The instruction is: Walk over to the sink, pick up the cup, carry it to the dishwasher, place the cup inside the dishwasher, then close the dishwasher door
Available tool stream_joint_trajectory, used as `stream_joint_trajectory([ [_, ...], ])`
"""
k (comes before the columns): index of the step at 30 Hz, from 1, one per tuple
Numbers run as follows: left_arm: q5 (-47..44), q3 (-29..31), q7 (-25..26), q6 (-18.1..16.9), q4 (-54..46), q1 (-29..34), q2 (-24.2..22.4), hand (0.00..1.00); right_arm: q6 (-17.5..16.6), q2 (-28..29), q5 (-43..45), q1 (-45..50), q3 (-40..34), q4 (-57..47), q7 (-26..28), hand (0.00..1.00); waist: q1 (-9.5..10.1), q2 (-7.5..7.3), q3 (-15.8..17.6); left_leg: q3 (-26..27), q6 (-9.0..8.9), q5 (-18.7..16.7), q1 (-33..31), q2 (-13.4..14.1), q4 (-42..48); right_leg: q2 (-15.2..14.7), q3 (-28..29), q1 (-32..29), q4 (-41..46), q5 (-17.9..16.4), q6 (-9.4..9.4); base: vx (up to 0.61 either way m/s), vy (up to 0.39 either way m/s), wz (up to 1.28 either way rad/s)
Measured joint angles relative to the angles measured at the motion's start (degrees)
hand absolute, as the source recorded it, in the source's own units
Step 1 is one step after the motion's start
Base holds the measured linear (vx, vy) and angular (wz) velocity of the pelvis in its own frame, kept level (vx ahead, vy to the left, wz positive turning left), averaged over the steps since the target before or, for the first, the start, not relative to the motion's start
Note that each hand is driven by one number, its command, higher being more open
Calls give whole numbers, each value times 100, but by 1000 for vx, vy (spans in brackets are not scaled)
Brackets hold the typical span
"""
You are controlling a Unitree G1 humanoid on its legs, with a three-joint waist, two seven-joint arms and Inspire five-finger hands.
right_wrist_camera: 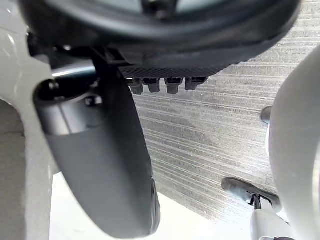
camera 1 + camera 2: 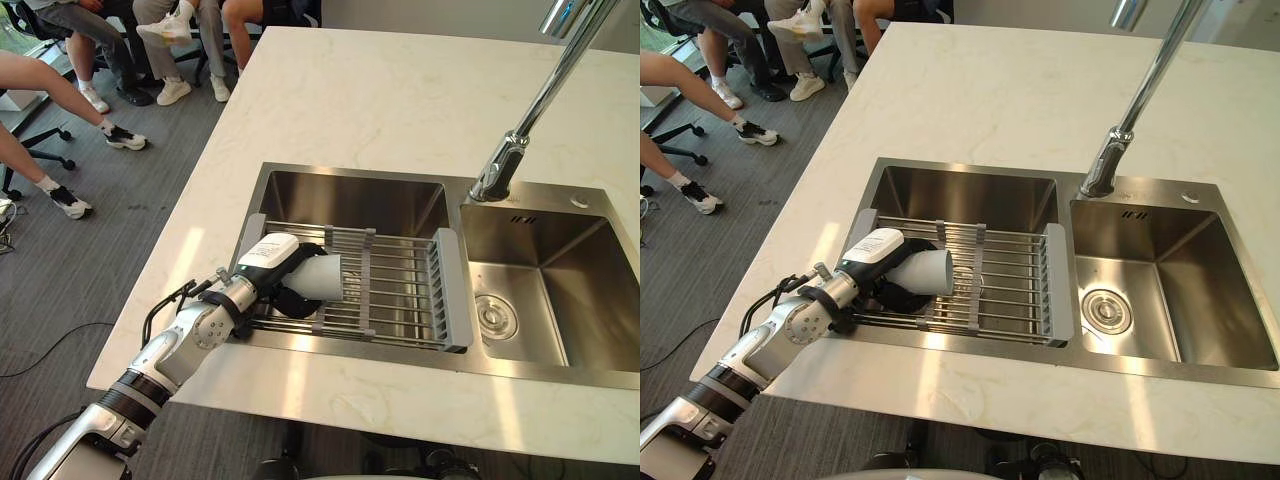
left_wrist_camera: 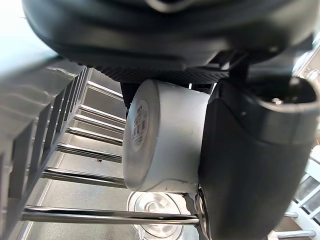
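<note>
A white cup (image 2: 322, 277) lies on its side at the left end of a wire drying rack (image 2: 400, 290), lower left of centre in the left eye view, its mouth turned toward the rack's middle. The robot's left hand (image 2: 258, 280) is closed round it, its back white-covered and dark fingers curled underneath. Whether the cup rests on the bars or has cleared them cannot be told.

The walk to the sink looks done and the pick-up is in hand. The carry, the placing in the dishwasher and the closing of its door all remain.

The rack spans the left basin (image 2: 350, 200) of a steel double sink, with its grey end piece just beside the cup. The right basin (image 2: 560, 290) and a tall faucet (image 2: 530, 120) stand well apart toward the upper right. The marble countertop (image 2: 380, 100) rims the sink, its near edge running along the bottom of the frame, so a lift up and back toward lower left looks the freest way out. Seated people (image 2: 150, 60) line the upper left. The right hand (image 1: 100, 165) hangs over grey floor (image 1: 210, 130); its state cannot be told.
</note>
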Motion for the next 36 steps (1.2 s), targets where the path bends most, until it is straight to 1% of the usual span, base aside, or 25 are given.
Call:
stream_joint_trajectory([
  [7, -674, 324, 122, 48, -210, 317, -63, 0, -1, 0, -3, -103, -2, 96, -2, 100, -102, 2, 13, -2, -3, -4, 2, 1, 0, -5, 8, 5, -9, -1, 1, 0, 0, 0],
  [8, -822, 466, 166, 102, -388, 508, -142, 0, -5, 0, 9, -104, -10, 96, -2, 100, -100, 2, 27, 4, -9, -11, 2, 13, 0, -6, 22, 3, -11, -1, 1, 0, 0, 0],
  [10, -868, 523, 224, 141, -576, 631, -204, 0, -5, -1, 9, -107, -22, 100, -2, 100, -77, -2, 53, -4, -9, -11, 2, 13, 1, -6, 27, 5, -11, -2, 1, 0, 0, 0],
  [11, -923, 582, 252, 156, -737, 709, -316, 0, -5, -2, 9, -107, -23, 122, -3, 100, -11, -5, 71, -7, -9, -11, 2, 13, 1, -6, 27, 7, -11, -3, 1, 0, 0, 0],
  [13, -981, 679, 378, 160, -980, 809, -480, 0, -5, -8, 11, -111, -29, 149, -5, 100, 42, -5, 83, -22, -9, -11, 2, 10, 2, -7, 16, 14, -10, -6, 1, -4, -1, 2],
  [20, -1244, 1123, 945, 142, -1931, 1078, -1084, 0, -6, -10, 12, -146, -27, 205, -30, 100, 69, -5, 82, -53, -9, -11, 33, -1, 2, -3, -15, 54, -4, -18, -6, -7, -1, 3],
  [21, -1372, 1137, 1096, 131, -2068, 1127, -1174, 0, -6, -10, 14, -145, -28, 212, -33, 100, 88, -5, 82, -53, -9, -11, 44, -1, 2, -1, -15, 62, -1, -21, -9, 0, 0, 0],
  [23, -1529, 1164, 1196, 122, -2232, 1198, -1326, 0, -6, -12, 14, -144, -26, 232, -34, 100, 141, -5, 82, -53, -10, -11, 52, 0, 2, 3, -15, 69, 0, -23, -11, 0, 0, 0],
  [25, -1701, 1313, 1336, 55, -2418, 1420, -1561, 0, -6, -11, 16, -145, -26, 245, -44, 100, 172, -7, 81, -54, -10, -11, 53, 0, 2, 4, -15, 70, 1, -23, -11, 0, 0, 0],
  [28, -1876, 1508, 1507, 38, -2591, 1671, -1794, 0, -6, -8, 18, -162, -26, 290, -68, 100, 200, -12, 78, -58, -10, -11, 53, -4, 2, 3, -18, 72, 3, -24, -10, 0, 0, 1],
  [29, -2039, 1664, 1633, 23, -2742, 1869, -1953, 0, -7, -6, 19, -212, -25, 374, -100, 100, 217, -20, 73, -73, -9, -11, 52, -9, 2, 3, -30, 79, 3, -26, -7, 0, 0, 4],
  [32, -2223, 1776, 1766, 3, -3034, 2120, -2144, 0, -7, 2, 22, -216, -23, 424, -129, 100, 281, -37, 63, -92, -9, -11, 52, -14, 2, 6, -45, 90, 3, -32, -5, 0, 0, 4],
  [34, -2300, 1785, 1781, -47, -3169, 2242, -2263, 0, -7, 3, 25, -219, -20, 452, -134, 100, 346, -50, 54, -104, -9, -11, 52, -16, 2, 8, -56, 96, 4, -35, -5, 0, 0, 0],
  [36, -2439, 1785, 1781, -136, -3259, 2398, -2354, 0, -7, 15, 65, -240, -9, 460, -152, 100, 366, -73, 39, -106, -9, -11, 51, -15, 2, 8, -57, 96, 4, -38, -6, 0, 0, 0],
])
